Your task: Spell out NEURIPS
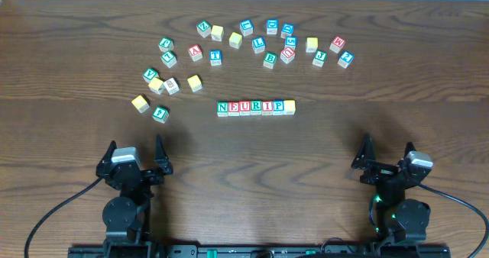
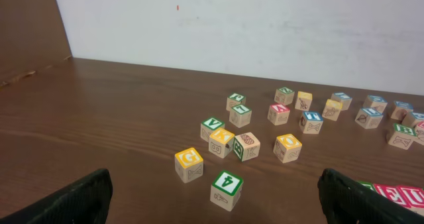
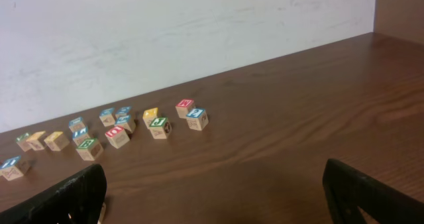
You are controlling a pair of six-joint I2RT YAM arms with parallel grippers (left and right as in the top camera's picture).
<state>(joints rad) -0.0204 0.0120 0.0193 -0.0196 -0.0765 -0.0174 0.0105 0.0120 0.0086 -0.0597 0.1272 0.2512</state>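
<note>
NEURIPS (image 1: 256,107) lies as one straight row at the centre of the overhead view, cubes touching: N, E, U, R, I, P read clearly, and a yellow-faced cube closes the right end. Only the overhead view shows the whole row; the left wrist view catches just a few of its cubes at its lower right edge. Loose cubes (image 1: 258,44) arc across the upper frame. Left jaws and right jaws both stand wide apart, empty, at the lower edge. The bench (image 1: 344,151) is dark wood grain; a white wall (image 2: 265,25) rises behind.
</note>
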